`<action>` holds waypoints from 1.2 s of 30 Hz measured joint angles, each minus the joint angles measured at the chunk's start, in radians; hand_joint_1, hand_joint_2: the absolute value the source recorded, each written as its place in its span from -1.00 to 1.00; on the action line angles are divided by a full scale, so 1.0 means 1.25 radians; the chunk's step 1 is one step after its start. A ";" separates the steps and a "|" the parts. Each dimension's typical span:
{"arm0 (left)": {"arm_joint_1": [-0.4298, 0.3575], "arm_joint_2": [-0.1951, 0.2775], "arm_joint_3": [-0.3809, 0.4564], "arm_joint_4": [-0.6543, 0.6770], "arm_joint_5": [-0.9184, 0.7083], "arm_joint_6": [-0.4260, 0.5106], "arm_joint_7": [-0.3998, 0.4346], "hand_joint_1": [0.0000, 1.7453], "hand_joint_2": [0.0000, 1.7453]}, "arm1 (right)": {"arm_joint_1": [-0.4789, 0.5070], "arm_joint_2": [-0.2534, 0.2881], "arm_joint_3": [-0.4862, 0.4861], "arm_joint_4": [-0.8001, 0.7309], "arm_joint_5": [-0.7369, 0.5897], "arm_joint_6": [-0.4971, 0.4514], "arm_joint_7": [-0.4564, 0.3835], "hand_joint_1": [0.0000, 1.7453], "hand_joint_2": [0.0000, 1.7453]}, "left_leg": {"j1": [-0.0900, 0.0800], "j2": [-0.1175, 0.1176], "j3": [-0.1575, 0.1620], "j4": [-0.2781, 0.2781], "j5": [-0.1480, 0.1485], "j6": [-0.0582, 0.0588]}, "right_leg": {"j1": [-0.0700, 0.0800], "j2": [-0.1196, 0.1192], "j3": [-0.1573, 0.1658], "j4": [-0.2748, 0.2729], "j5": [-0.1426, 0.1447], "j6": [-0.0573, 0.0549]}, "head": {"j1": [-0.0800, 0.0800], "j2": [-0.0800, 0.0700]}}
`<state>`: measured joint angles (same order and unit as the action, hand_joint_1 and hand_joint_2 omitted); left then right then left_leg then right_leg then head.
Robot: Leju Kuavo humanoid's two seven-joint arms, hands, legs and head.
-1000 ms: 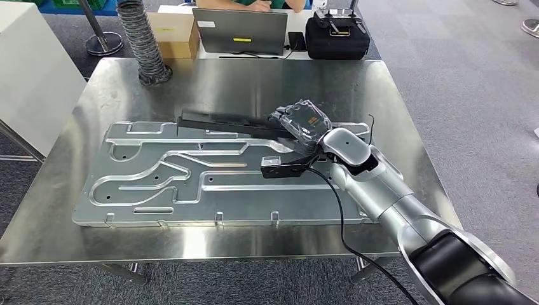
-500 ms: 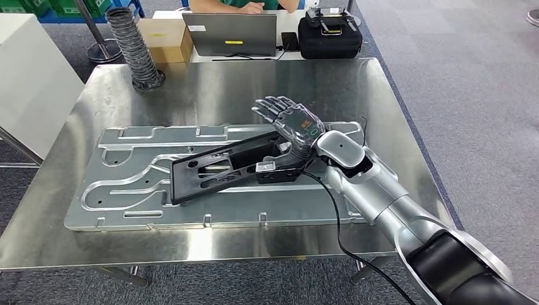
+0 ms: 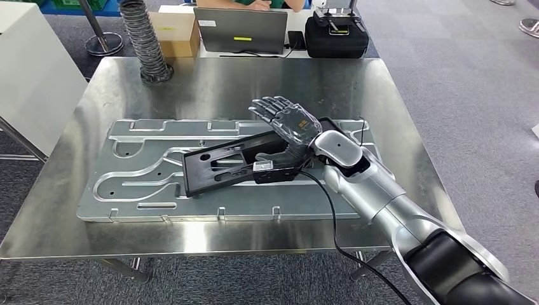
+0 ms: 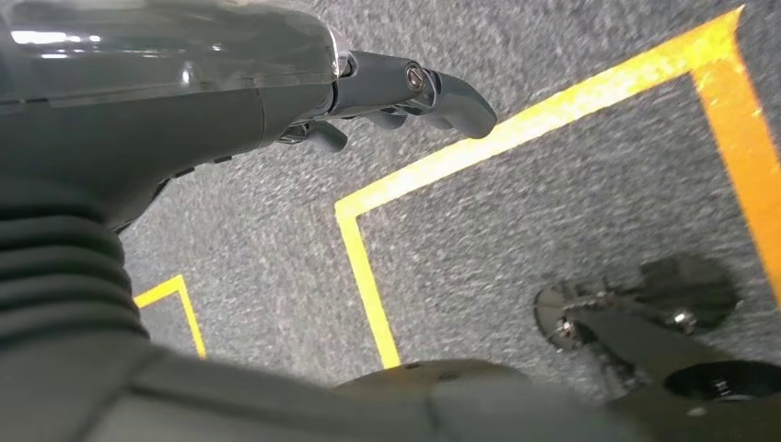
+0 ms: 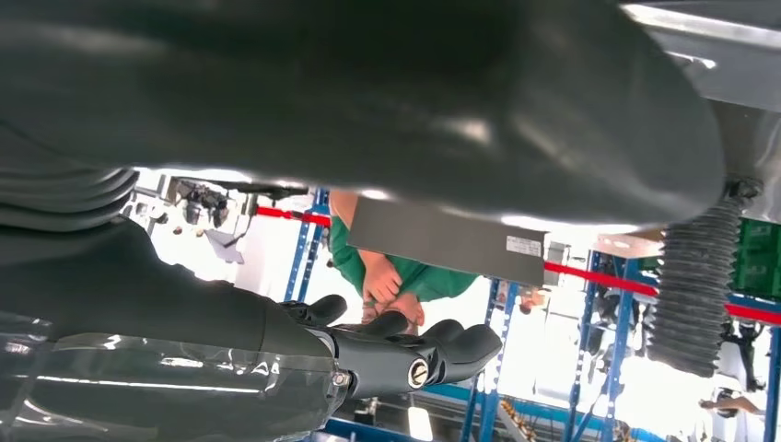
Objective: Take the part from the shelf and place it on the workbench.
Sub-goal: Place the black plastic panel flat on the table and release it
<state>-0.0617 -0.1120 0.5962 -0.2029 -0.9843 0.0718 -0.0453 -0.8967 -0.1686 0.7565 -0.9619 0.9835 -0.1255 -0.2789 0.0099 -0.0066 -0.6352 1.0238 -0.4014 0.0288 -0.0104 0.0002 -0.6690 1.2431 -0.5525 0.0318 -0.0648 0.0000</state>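
Grey carpet surrounded a steel workbench [image 3: 210, 82], and on it lay a large machined aluminium plate [image 3: 146, 159] with routed channels. Across that plate's middle rested the part [image 3: 222, 166], a long flat black frame with cut-outs, lying at a slight angle. Over the frame's end nearer the robot's right side, the right hand [image 3: 286, 121] was raised with its fingers spread and nothing in them, its thumb down against the frame. The left hand [image 4: 276, 101] hung over the carpet, fingers loosely extended and apart, holding nothing.

The frame looked rigid, fairly light and smooth, so it would probably slide on the aluminium; its long side rails or the cut-out edges seemed the surest grip. Behind the plate stood a ribbed hose [image 3: 145, 41], a laptop [image 3: 240, 30] and a black case [image 3: 337, 35], well apart, leaving open room for withdrawal toward the robot.
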 joint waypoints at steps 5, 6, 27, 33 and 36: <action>-0.001 -0.004 0.000 0.000 -0.001 -0.008 0.000 -1.00 -1.00 | -0.006 0.000 0.000 0.002 -0.003 -0.002 0.000 -1.00 -1.00 | -0.001 0.000 -0.006 -0.003 0.016 -0.017 | 0.014 -0.001 0.105 -0.186 0.054 -0.021 | 0.000 0.000; -0.001 -0.004 0.000 0.000 -0.001 -0.009 0.000 -1.00 -1.00 | -0.006 0.000 0.000 0.002 -0.003 -0.003 0.000 -1.00 -1.00 | -0.001 0.000 -0.006 -0.006 0.020 -0.023 | 0.013 -0.001 0.103 -0.191 0.060 -0.025 | 0.000 0.000; -0.002 0.000 0.001 0.000 -0.001 -0.022 0.002 -1.00 -1.00 | -0.005 0.000 0.005 0.024 -0.009 -0.005 -0.011 -1.00 -1.00 | 0.002 0.004 0.041 -0.014 -0.025 0.000 | 0.001 -0.001 -0.039 0.002 -0.001 0.004 | 0.000 0.000; -0.001 0.000 0.001 0.000 -0.001 -0.023 0.002 -1.00 -1.00 | -0.009 0.000 0.007 0.030 -0.009 -0.005 -0.012 -1.00 -1.00 | 0.001 0.003 0.015 -0.005 -0.007 -0.011 | -0.002 -0.001 0.076 -0.148 0.055 -0.001 | 0.000 0.000; -0.002 0.000 0.001 0.000 -0.003 -0.024 0.001 -1.00 -1.00 | -0.011 0.000 0.008 0.032 -0.013 -0.006 -0.012 -1.00 -1.00 | 0.000 0.003 0.009 -0.005 0.002 -0.025 | 0.005 -0.001 0.089 -0.186 0.065 -0.014 | 0.000 0.000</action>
<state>-0.0643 -0.1122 0.5974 -0.2026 -0.9878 0.0413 -0.0445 -0.9104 -0.1681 0.7667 -0.9220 0.9678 -0.1328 -0.2940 0.0101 -0.0033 -0.6235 1.0172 -0.3986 -0.0026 -0.0042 -0.0009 -0.5572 1.0112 -0.4716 0.0146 -0.0648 0.0000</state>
